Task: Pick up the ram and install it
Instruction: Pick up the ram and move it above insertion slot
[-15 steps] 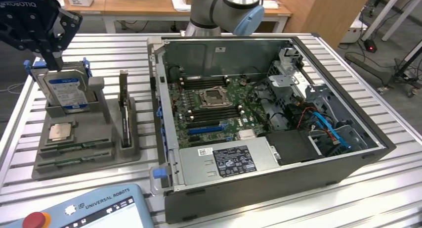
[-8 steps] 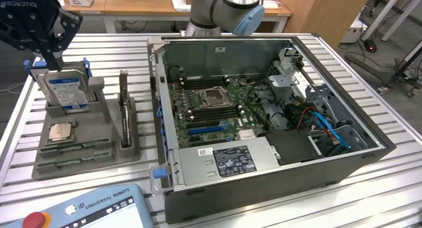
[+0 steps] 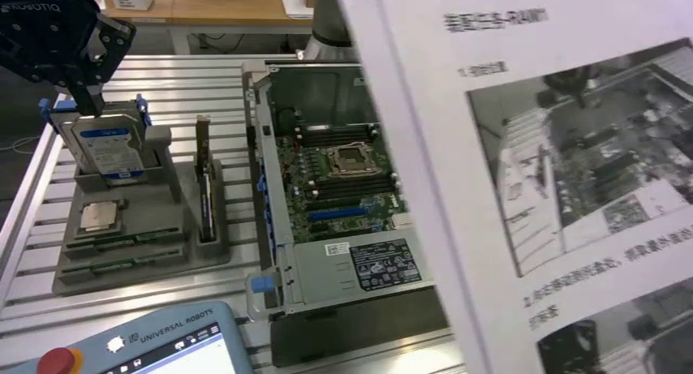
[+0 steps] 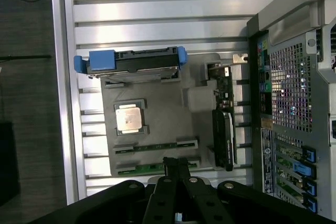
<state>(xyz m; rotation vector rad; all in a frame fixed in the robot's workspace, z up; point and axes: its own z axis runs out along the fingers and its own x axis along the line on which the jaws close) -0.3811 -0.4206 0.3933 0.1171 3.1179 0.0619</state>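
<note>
The hand (image 3: 87, 105) hangs above the grey tray (image 3: 162, 260), at the end away from the upright hard drive (image 3: 109, 147). Its fingers are pressed together and hold nothing; in the wrist view the two fingertips (image 4: 176, 162) meet in a single point.

The ram (image 3: 125, 242) lies flat in a slot of the tray, a thin green stick just beside the square silver processor chip (image 3: 100, 216). A second stick (image 3: 114, 266) lies in the next slot, parallel to it and closer to the tray's edge. In the wrist view the joined fingertips appear over this outer stick (image 4: 149, 168), with the ram (image 4: 155, 146) just beyond it.

A dark expansion card (image 3: 204, 187) stands upright in its own holder on the side of the tray towards the open computer case (image 3: 324, 171). The case lies on the slatted metal worktop (image 3: 32, 195), lid off, its green board showing.

On the exterior view's right a printed sheet of paper (image 3: 541, 179) covers part of the case. A control tablet (image 3: 141, 341) sits at the lower edge.
</note>
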